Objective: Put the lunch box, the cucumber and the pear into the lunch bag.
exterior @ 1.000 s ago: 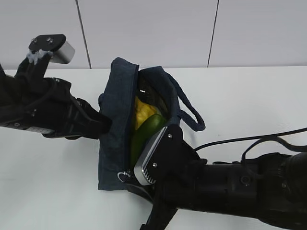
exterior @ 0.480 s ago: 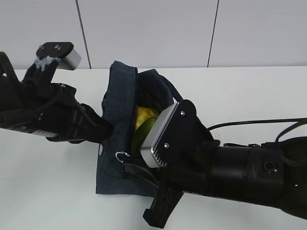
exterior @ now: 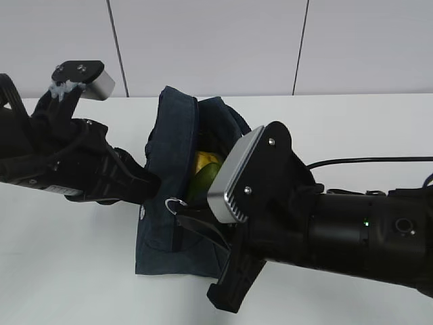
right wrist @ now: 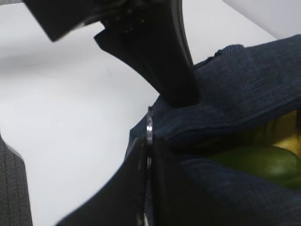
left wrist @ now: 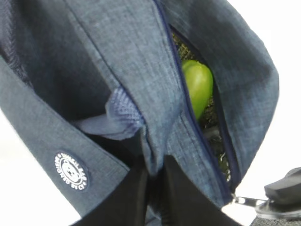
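Navy fabric fills the middle of your table: the boxy dark blue lunch bag (exterior: 169,196) stands there with its long zipper partly open. Through the gap you can see the smooth dark green cucumber (exterior: 201,181) and, just behind it, the lumpy yellow pear (exterior: 205,161), both already inside. The lunch box doesn't show in any view; it may sit deeper in the bag, but you can't tell from here.

Your left gripper (left wrist: 153,183) is pinched tight on a fold of the bag's cloth near the round white logo patch (left wrist: 71,170), bracing the bag. Your right gripper (right wrist: 146,150) is clamped on the thin metal ring pull (right wrist: 149,125) of the zipper, at the near end of the opening.

So the loading looks nearly or fully finished, judging by the fruit inside. What seems left is working that zipper along its track, if the lunch box really is in there.
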{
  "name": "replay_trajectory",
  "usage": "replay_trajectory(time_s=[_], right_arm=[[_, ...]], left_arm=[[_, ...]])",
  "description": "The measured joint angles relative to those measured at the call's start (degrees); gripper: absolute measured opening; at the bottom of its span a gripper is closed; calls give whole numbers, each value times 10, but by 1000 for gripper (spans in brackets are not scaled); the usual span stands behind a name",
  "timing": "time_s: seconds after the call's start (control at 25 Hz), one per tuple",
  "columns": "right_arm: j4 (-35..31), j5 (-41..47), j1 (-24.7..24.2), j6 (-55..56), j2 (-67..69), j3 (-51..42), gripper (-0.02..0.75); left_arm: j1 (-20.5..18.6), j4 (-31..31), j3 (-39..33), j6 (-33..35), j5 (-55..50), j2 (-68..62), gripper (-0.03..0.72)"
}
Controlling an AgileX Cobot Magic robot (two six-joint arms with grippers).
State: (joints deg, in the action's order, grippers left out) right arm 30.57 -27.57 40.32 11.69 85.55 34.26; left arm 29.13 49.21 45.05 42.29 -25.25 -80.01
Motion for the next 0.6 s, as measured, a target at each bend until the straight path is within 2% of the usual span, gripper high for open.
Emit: replay_trajectory(time_s=[0.4, 0.6], right_arm=[[-8, 18, 0, -22, -10, 18, 0], [-84, 25, 0, -99, -11, 21, 0]], left_arm=[[0, 0, 0, 0, -11, 0, 3], [0, -2, 0, 0, -12, 0, 3]])
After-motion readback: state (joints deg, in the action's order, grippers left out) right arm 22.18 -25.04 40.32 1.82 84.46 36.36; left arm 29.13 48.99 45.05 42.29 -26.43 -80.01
